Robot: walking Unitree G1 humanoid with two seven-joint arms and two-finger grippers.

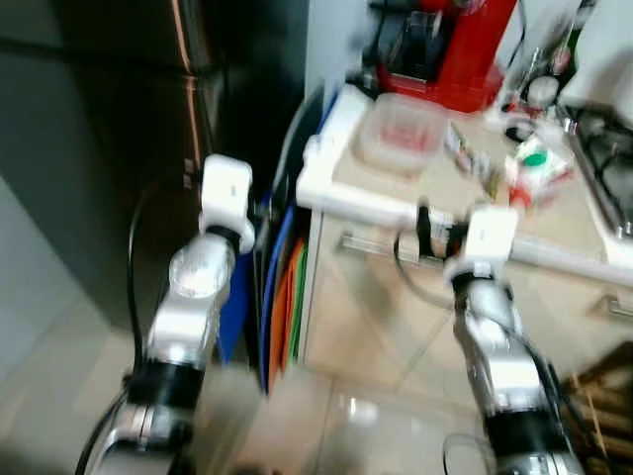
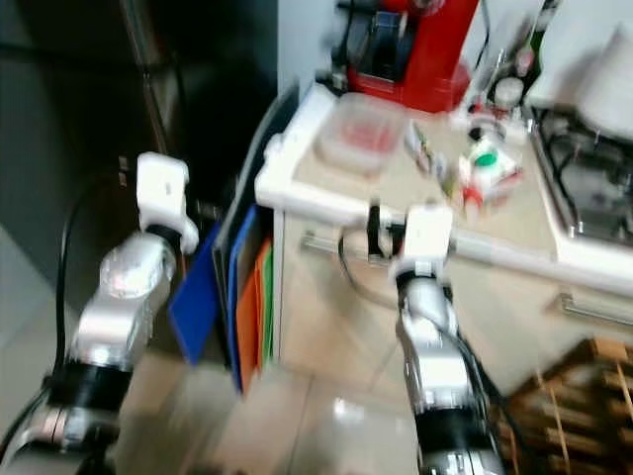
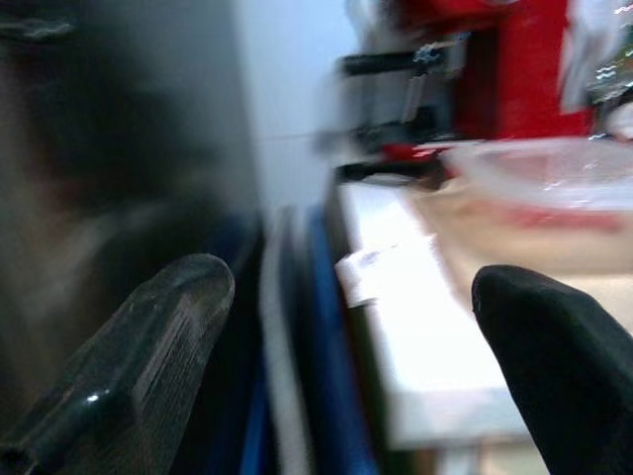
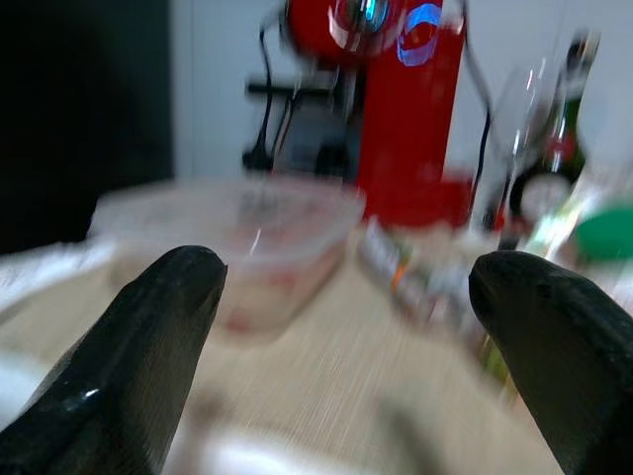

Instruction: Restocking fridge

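The dark fridge stands on the left with its door closed. A clear plastic tub with red contents sits on the counter near its left corner. My left gripper is open and empty, held by the gap between fridge and counter. My right gripper is also open and empty. It sits just in front of the counter's front edge and points at the tub. A small carton with a green cap and some packets lie further right on the counter. All views are blurred.
A red coffee machine stands at the back of the counter, with bottles beside it and a gas hob on the right. Blue, orange and green boards stand in the gap beside the cabinet. A wooden crate sits low on the right.
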